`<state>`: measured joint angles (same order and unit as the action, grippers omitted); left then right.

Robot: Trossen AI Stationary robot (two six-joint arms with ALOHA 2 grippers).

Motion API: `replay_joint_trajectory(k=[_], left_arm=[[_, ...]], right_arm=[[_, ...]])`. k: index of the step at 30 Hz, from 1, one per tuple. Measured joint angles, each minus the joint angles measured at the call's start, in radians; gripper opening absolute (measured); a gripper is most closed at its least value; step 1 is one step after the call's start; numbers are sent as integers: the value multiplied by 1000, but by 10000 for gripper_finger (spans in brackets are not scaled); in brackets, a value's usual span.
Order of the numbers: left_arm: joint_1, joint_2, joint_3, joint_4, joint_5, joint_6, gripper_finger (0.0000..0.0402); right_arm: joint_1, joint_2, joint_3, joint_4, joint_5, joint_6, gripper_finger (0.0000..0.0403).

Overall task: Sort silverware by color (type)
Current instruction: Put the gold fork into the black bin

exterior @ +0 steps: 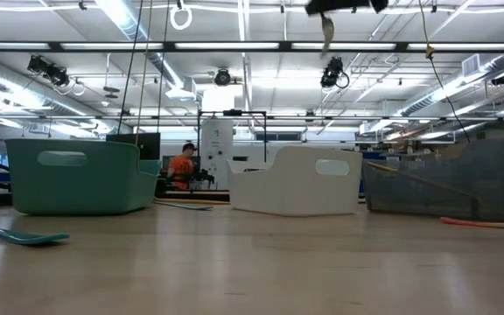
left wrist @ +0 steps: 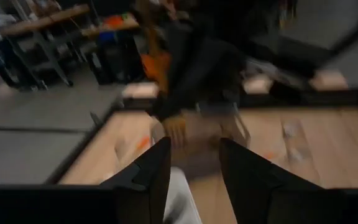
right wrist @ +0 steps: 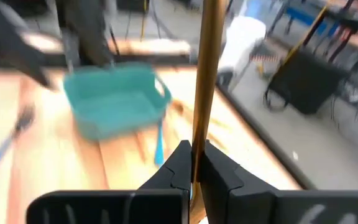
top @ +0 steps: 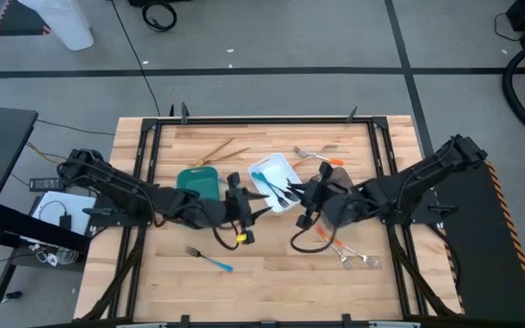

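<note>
My right gripper (right wrist: 194, 168) is shut on a gold utensil (right wrist: 205, 68) above the table's middle, next to the white tray (top: 276, 173), which holds blue-handled pieces. My left gripper (left wrist: 194, 168) stands open with nothing between its fingers, facing the right gripper (top: 297, 193) over the white tray's near side. The teal tray (top: 199, 182) stands left of the white one. A blue fork (top: 210, 260) lies near the front. Orange-handled pieces (top: 344, 251) lie at the near right, and gold pieces (top: 221, 148) at the far side. My right gripper pinches the gold utensil's slender shaft (right wrist: 197, 140) between its two fingers. The shaft runs across the fingers and rises out of the wrist view; which end is held, I cannot tell. The utensil is lifted clear of the table.
An orange-handled fork (top: 317, 155) lies beyond the white tray. In the low view a grey-brown tray (exterior: 444, 184) stands at the right, with an orange handle (exterior: 488, 223) before it. A black frame (top: 262, 118) edges the table. Bare wood lies near the front edge.
</note>
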<state>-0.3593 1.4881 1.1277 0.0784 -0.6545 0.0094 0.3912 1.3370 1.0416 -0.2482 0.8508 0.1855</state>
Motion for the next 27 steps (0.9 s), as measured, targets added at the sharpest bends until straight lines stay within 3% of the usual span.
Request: replay_joint_trajectory(k=[11,27], left_arm=[[-44,4,0,-259,1,-92,142],[-41,4,0,-488,5,-320,142]], right_arm=[[-117,1,0,-313,-165,170,23],[-185,1,-13,-621,-299,349,23]])
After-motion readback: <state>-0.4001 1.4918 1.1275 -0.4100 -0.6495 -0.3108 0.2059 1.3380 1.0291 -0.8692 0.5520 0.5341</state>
